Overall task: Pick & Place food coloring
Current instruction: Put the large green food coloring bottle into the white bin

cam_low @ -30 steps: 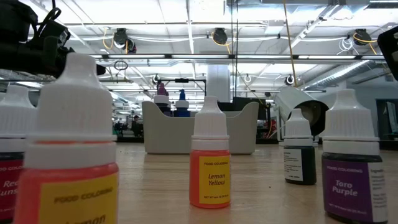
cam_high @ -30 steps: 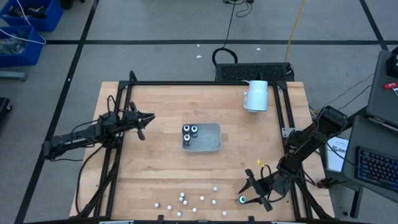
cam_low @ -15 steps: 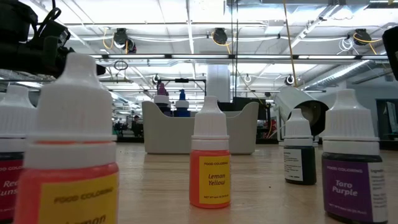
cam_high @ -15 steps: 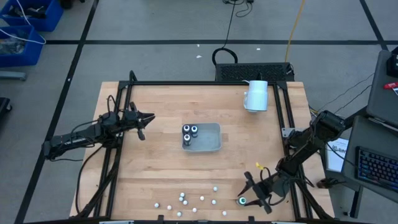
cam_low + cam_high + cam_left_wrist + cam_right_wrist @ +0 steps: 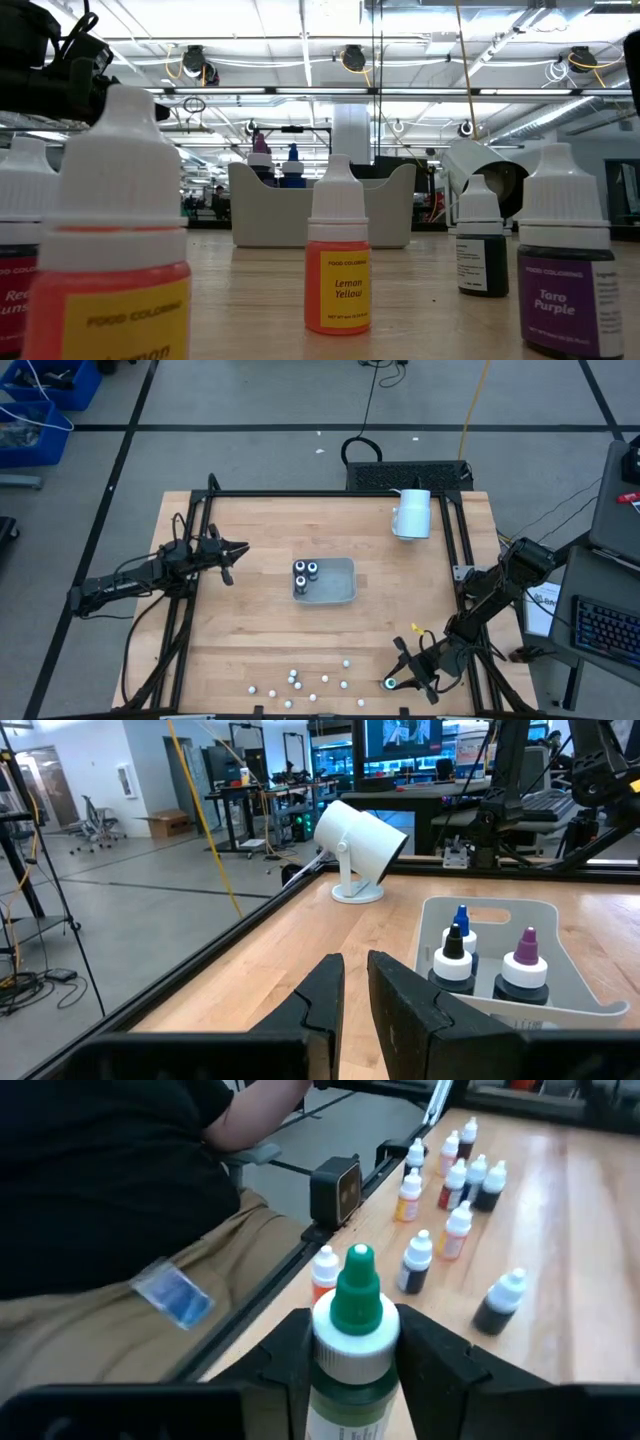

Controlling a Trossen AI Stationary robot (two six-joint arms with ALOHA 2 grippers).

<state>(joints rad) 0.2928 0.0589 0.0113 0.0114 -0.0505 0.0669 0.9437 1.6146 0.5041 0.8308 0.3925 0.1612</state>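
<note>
Lower right of the table, the right gripper (image 5: pixel 392 682) clamps its fingers onto a green-capped food coloring bottle (image 5: pixel 351 1342). The left gripper (image 5: pixel 240 548) hovers mid-left, fingers nearly together and empty, while three bottles (image 5: pixel 306 572) stand in the grey tray (image 5: pixel 340 585) at centre.

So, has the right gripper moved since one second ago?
Hardly. In the high view the right gripper stays near the table's front edge, around the green-capped bottle; its fingers have closed in.

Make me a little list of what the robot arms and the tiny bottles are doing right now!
right gripper: fingers around the green-capped bottle, near the table's front edge
left gripper: waiting, left of the tray
tray: holds three bottles
loose bottles: scattered along the front edge
white lamp-like thing: back right corner
</note>
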